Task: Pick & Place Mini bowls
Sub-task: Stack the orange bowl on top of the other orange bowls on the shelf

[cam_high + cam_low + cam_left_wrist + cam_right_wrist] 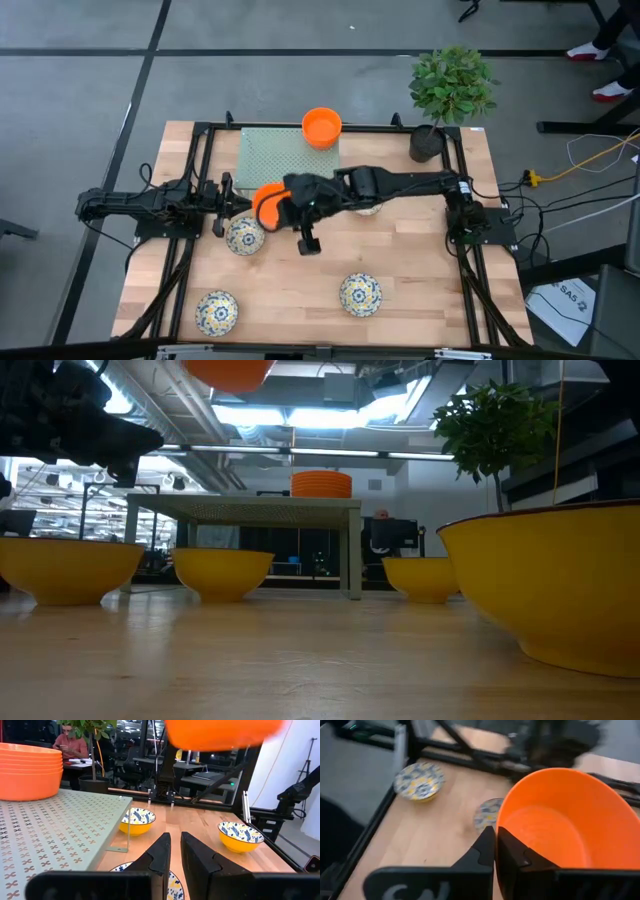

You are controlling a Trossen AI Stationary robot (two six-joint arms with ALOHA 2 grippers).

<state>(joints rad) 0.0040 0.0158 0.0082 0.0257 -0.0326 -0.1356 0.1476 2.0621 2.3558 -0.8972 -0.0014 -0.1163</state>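
My right gripper (283,200) is over the table's middle, shut on a plain orange mini bowl (266,203) that hangs in the air, tilted; the low view shows its underside (230,372). A stack of orange mini bowls (321,127) stands on the green perforated platform (275,155) at the far side. Patterned mini bowls sit on the wooden table: one (245,236) just below the held bowl, one at the near left (216,311), one at the near right (360,294). My left gripper (228,200) waits at the left, level, fingers (162,852) nearly together with nothing between them. My right gripper pinches the orange bowl's rim (503,832) between its two fingers, one finger inside the bowl and one outside. The fingers slant downward from the table's right side. The bowl is lifted clear of the table and tilted, its opening toward the wrist camera.
A dark pot with a green plant (430,140) stands at the table's far right corner. Another patterned bowl (370,208) shows partly under the right arm. A black frame (205,150) runs around the table. A person (70,747) sits in the room beyond.
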